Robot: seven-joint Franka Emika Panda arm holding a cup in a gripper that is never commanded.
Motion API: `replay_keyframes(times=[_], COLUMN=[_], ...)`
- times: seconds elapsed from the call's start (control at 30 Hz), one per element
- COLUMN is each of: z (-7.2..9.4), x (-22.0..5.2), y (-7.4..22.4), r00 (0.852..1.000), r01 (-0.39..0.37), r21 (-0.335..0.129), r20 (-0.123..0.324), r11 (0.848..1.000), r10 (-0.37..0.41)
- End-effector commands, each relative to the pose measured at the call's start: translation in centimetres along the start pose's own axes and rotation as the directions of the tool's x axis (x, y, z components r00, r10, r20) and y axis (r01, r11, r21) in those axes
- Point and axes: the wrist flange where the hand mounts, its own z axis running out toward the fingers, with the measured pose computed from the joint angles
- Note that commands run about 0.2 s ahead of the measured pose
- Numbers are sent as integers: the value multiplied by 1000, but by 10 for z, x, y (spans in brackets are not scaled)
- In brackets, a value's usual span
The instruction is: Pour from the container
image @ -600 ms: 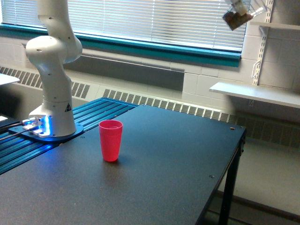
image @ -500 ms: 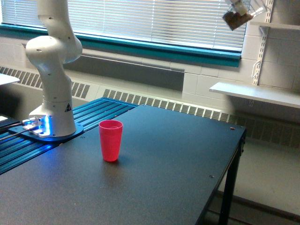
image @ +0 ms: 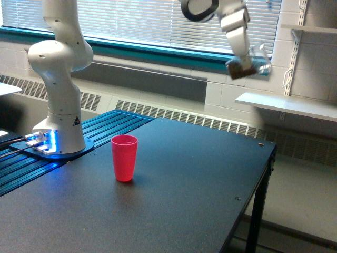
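While tilted aloft, container [image: 247, 66] in tool [image: 243, 57], red cup [image: 124, 157] upright below

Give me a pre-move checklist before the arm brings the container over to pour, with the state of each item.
1. Container held in the gripper: ok, it hangs at the arm's end, high above the table.
2. Contents still inside: ok, brown pieces show through the clear wall, though blurred.
3. Container level: not ok, it is clearly tipped.
4. Red cup upright, mouth open: ok.
5. Container over the red cup: not ok, it is far toward the exterior view's right and well above.
6. Path between them free: ok, nothing stands on the table between them.
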Motion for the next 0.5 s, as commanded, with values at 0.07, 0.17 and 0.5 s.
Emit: replay_keyframes(times=[0.07,0.17,0.5], z=[-13,-13,-13], x=[4,3,-14], y=[4,10,22], r00=[995,994,992], r01=[-87,-97,-102], r21=[-5,-22,-79], r20=[-44,-53,-84], r11=[996,995,992], r10=[86,96,95])
